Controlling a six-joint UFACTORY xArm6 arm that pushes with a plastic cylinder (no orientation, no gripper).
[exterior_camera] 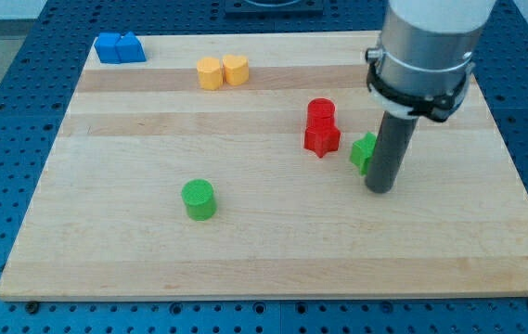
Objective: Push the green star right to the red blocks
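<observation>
The green star lies right of centre on the wooden board, partly hidden behind my rod. My tip rests on the board just to the right of and slightly below the star, touching or nearly touching it. Two red blocks sit to the star's left: a red cylinder and, right below it, a red star-like block. A small gap separates the green star from the red star-like block.
A green cylinder stands at the lower left of centre. Two yellow blocks sit near the top centre. Two blue blocks sit at the top left corner.
</observation>
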